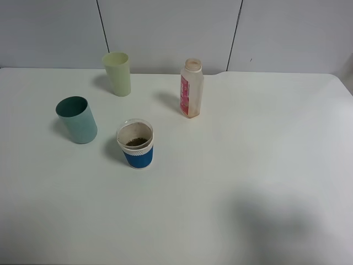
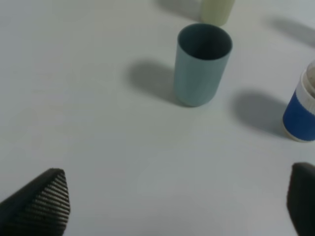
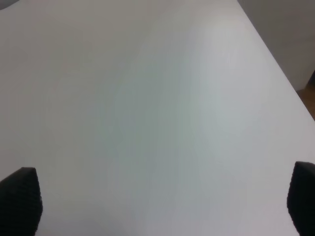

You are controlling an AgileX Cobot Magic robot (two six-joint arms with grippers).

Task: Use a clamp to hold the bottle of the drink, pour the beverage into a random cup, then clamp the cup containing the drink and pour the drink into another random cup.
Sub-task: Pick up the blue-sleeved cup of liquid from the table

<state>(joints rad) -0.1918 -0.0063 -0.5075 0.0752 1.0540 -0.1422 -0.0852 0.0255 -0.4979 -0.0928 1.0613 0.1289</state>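
The bottle of the drink (image 1: 191, 89) stands upright and uncapped at the back middle of the table. In front of it to the left is the blue-sleeved cup (image 1: 135, 144) with a little dark beverage (image 1: 136, 142) in its bottom. The teal tumbler (image 1: 76, 120) stands to the left of that cup. Neither gripper shows in the exterior high view. In the left wrist view my left gripper (image 2: 172, 201) is open and empty, well short of the teal tumbler (image 2: 202, 64) and the blue-sleeved cup (image 2: 301, 110). My right gripper (image 3: 161, 199) is open wide over bare table.
A pale green tumbler (image 1: 117, 73) stands at the back left, also in the left wrist view (image 2: 216, 11). The white table (image 1: 248, 165) meets a grey panelled wall behind. The right wrist view shows the table's edge (image 3: 275, 64) on one side.
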